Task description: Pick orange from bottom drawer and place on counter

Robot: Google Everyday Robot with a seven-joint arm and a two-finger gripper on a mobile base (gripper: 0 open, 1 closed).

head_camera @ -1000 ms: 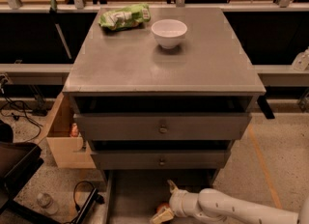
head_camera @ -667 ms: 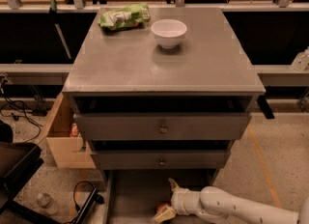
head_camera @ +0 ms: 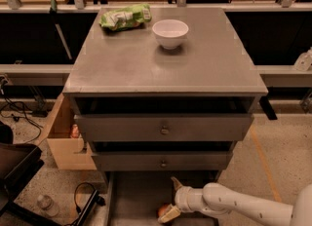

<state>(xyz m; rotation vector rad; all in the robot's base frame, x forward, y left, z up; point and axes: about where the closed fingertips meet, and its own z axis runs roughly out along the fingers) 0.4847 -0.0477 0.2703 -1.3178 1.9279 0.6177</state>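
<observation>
The bottom drawer (head_camera: 131,196) is pulled out at the foot of the grey cabinet, showing its flat grey floor. My gripper (head_camera: 172,198) reaches into it from the right on a white arm, with its fingers spread apart. The orange (head_camera: 162,211) shows only as a small orange patch at the lower edge of the view. It lies on the drawer floor right beside the lower fingertip (head_camera: 170,214), not between the fingers. The counter (head_camera: 161,69) is the wide grey top of the cabinet above.
A white bowl (head_camera: 170,32) and a green snack bag (head_camera: 125,16) sit at the back of the counter. Two knobbed drawers (head_camera: 165,128) stand slightly open above the gripper. A wooden box (head_camera: 61,142), cables and a bottle (head_camera: 46,204) are on the floor at the left.
The gripper has hardly moved; it has edged slightly inside the bottom drawer and stays open.
</observation>
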